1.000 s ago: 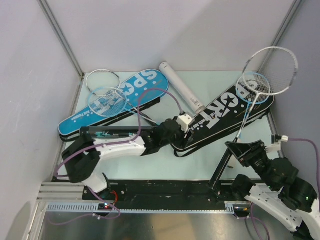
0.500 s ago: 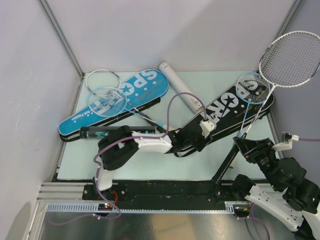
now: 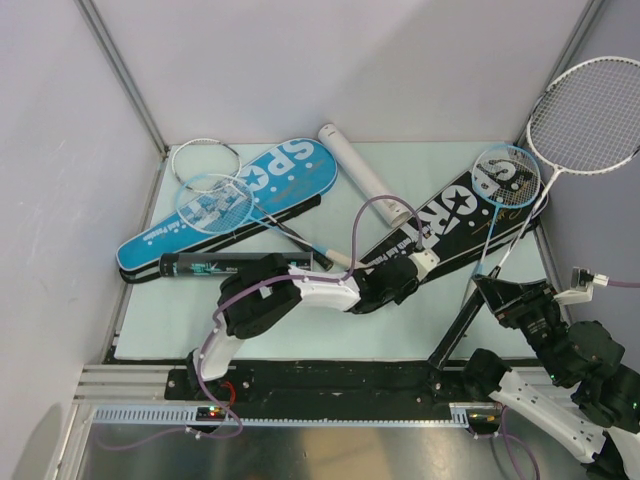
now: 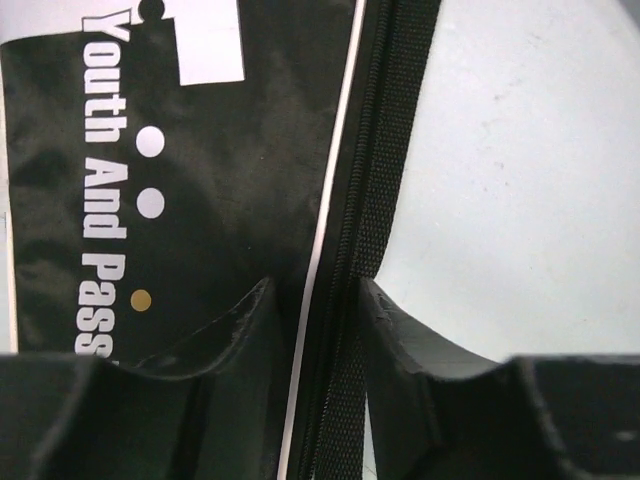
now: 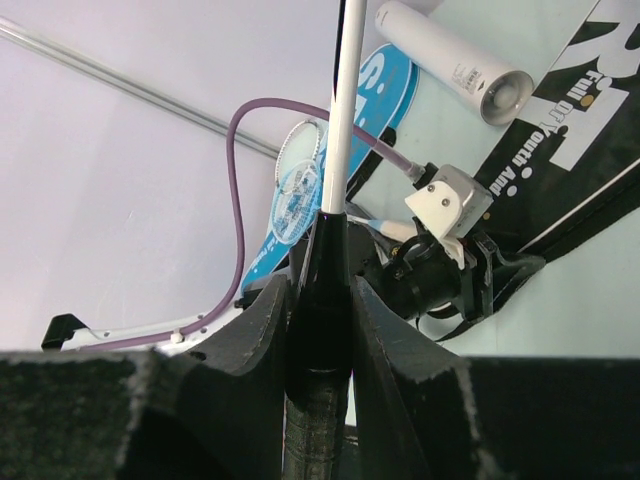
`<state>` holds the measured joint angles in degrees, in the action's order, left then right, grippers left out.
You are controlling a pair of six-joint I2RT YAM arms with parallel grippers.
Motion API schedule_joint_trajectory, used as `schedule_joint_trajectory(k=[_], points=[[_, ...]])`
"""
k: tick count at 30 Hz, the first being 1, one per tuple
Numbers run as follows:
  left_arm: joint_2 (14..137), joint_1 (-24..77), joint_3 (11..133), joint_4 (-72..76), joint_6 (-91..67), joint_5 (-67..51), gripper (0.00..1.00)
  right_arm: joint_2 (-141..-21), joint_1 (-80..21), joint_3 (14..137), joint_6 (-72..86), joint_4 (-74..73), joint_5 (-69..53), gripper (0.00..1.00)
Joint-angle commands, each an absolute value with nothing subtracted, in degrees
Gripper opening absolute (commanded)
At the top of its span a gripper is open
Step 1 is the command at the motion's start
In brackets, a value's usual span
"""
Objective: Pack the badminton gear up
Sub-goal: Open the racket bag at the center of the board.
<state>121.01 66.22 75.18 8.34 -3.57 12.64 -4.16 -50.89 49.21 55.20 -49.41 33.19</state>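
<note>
Bearing blue cover (image 3: 290, 170), pale-green table (image 3: 160, 315); white walls (image 3: 350, 60), seemingly metal corner posts (image 3: 122, 70).

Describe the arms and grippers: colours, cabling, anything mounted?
Both arms match: left arm and right arm have white link shells between chunky black joints. A purple cable loops to a small white wrist camera housing on each. Left gripper and right gripper have matte black, wedge-shaped fingers.

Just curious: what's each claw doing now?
Left gripper: open, astride edge of black fabric racket cover.
Right gripper: shut on handle of white thin-framed racket.
</note>
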Motion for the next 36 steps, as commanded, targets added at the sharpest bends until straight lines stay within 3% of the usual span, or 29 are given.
schedule_joint_trajectory(k=[1, 5, 7, 13, 20, 36], points=[[123.96, 66.45, 78.35, 4.74, -3.51, 17.13, 0.34, -3.62, -51.15, 51.41, 53.94, -46.74, 33.72, 0.00], [121.21, 66.56, 80.71, 0.35, -4.51, 17.81, 0.07, -3.13, -51.11, 51.42, 53.47, -45.98, 33.43, 0.00], [116.88, 66.60, 81.42, -2.72, -5.19, 17.72, 0.02, -3.00, -51.08, 51.48, 53.16, -45.73, 33.36, 0.00], [103.03, 66.55, 86.18, -12.70, -7.16, 15.30, 0.00, -3.95, -51.14, 51.50, 53.06, -46.30, 33.13, 0.00], [96.53, 66.59, 91.05, -25.14, -7.30, 22.36, 0.00, -3.39, -51.23, 51.50, 51.95, -45.99, 33.21, 0.00], [91.86, 62.99, 101.64, -37.39, -18.68, 29.31, 0.00, -7.93, -51.23, 45.28, 57.35, -49.52, 22.00, 0.00]])
